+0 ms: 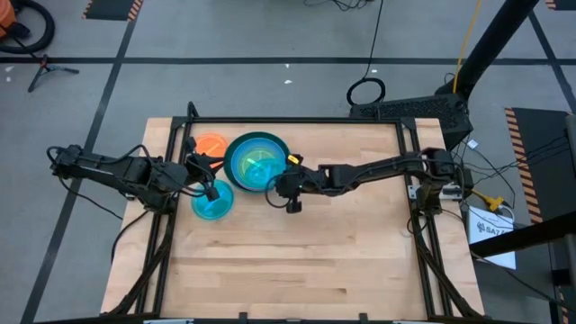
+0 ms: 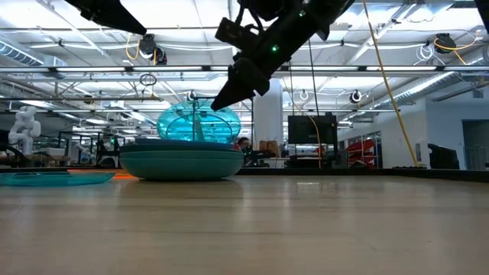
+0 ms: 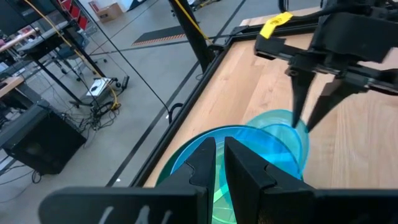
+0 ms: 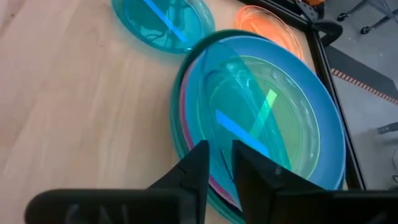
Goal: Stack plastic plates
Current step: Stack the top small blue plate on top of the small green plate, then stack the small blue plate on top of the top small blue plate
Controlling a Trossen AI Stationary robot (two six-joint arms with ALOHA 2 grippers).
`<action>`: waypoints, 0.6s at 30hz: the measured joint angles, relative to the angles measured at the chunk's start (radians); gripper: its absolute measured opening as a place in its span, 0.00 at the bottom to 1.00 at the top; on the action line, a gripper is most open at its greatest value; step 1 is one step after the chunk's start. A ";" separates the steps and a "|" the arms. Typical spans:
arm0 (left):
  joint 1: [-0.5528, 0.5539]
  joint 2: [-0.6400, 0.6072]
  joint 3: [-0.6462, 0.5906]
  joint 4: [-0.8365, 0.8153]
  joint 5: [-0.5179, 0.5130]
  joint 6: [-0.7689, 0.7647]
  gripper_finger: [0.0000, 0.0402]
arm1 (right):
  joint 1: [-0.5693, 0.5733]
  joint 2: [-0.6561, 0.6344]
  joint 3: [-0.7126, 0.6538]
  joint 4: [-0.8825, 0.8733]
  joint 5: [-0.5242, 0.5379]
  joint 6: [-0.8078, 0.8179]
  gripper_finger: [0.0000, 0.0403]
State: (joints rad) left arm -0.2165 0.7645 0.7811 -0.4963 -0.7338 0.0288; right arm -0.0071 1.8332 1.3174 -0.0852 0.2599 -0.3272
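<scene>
A stack of plastic plates (image 1: 256, 160) sits near the table's far edge: a large teal plate at the bottom, then pink and blue rims, with a lime plate (image 4: 280, 124) inside. A see-through cyan plate (image 2: 197, 122) stands tilted on top of the stack. My right gripper (image 1: 284, 185) is at the stack's right rim, opening on that plate. Another cyan plate (image 1: 213, 202) lies flat on the table, near-left of the stack. An orange plate (image 1: 211, 144) lies flat to the stack's left. My left gripper (image 1: 212, 190) hovers slightly open near the stack's left rim. My right gripper has the tilted cyan plate's raised rim (image 3: 297, 126) between its two fingers (image 3: 303, 99), coming slanting down from the table's right. The plate leans steeply, with its lower edge (image 2: 179, 139) resting in the stack.
A black frame (image 1: 297, 121) runs along the table's far edge and sides, close behind the stack and the orange plate. Bare wood (image 1: 297, 261) covers the near half of the table.
</scene>
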 joint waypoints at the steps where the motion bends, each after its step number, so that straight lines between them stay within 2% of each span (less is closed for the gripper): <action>1: 0.000 0.000 0.000 0.000 0.000 0.000 0.10 | -0.007 0.000 0.000 0.002 -0.001 -0.001 0.18; 6: 0.000 0.000 0.000 0.000 0.000 0.000 0.10 | -0.045 0.000 0.000 0.009 -0.004 0.001 0.24; 11: 0.000 0.000 0.000 0.000 0.000 0.000 0.10 | -0.085 0.000 0.000 0.007 -0.103 0.045 0.29; 18: 0.000 0.000 0.000 0.000 0.000 0.000 0.10 | -0.122 0.000 0.000 0.008 -0.106 0.091 0.33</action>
State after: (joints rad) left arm -0.2165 0.7643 0.7811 -0.4961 -0.7338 0.0292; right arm -0.1291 1.8332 1.3174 -0.0775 0.1543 -0.2363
